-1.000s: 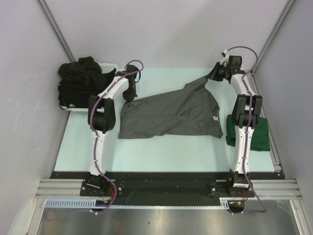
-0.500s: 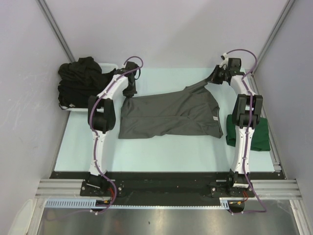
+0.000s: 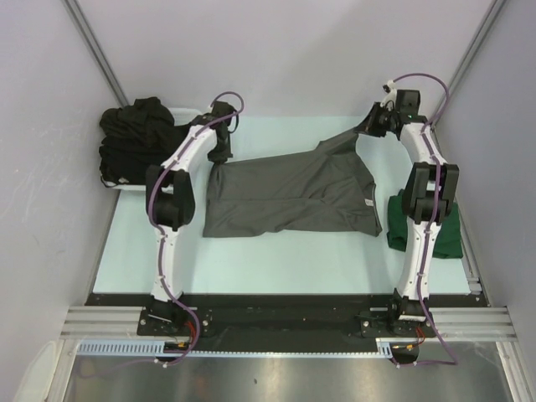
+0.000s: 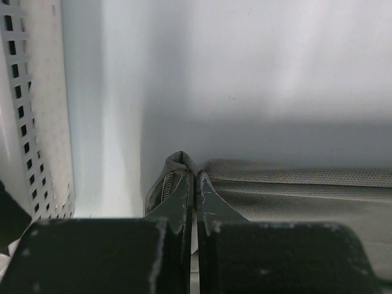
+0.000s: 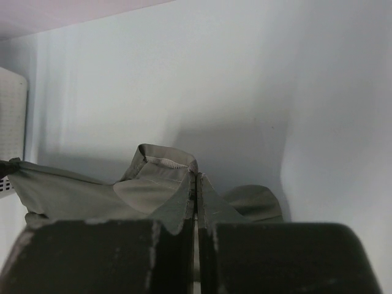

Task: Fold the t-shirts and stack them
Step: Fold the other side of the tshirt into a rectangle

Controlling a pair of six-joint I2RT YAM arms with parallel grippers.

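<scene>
Your left end effector point(image 4: 195, 179) and right end effector point(image 5: 196, 179) are each clamped shut on a far corner of the charcoal grey t-shirt point(image 3: 293, 197), which lies spread across the middle of the table point(image 3: 276, 260).

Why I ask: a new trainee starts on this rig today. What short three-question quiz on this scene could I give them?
1. True or false: the left pincer and the right pincer are each shut on an edge of the charcoal grey t-shirt.
2. Where does the dark green t-shirt lie? A) on top of the grey one; B) on the table beside the right arm; C) in the left pincer.
3. Name what holds the black t-shirts.
Key: 1 true; 2 B; 3 the white basket.
</scene>
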